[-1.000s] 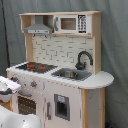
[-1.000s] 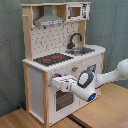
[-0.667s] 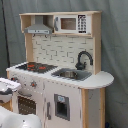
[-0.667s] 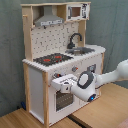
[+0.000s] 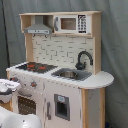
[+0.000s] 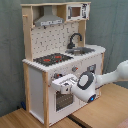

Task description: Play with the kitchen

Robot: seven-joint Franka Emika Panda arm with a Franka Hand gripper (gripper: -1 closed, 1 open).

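The kitchen [image 5: 60, 70] is a toy of pale wood and white panels, seen in both exterior views. It has a black-red hob [image 5: 36, 66], a black faucet [image 5: 84, 59] over the sink [image 5: 70, 75], a grey hood [image 5: 39, 27] and a microwave [image 5: 72, 23]. In the second exterior view my gripper [image 6: 62, 84] is close against the kitchen [image 6: 55, 60] front, just under the knobs and at the top of the oven door [image 6: 62, 101]. In the first exterior view the gripper [image 5: 7, 90] shows at the left edge, beside the oven door [image 5: 27, 105].
The white arm [image 6: 107, 77] reaches in from the second exterior view's right, above a wooden table [image 6: 100, 112]. A grey curtain [image 5: 115, 50] hangs behind the kitchen. A rounded counter end [image 5: 100, 79] sticks out past the sink.
The gripper has stayed at the oven front, turning only slightly. Nothing on the kitchen has visibly moved.
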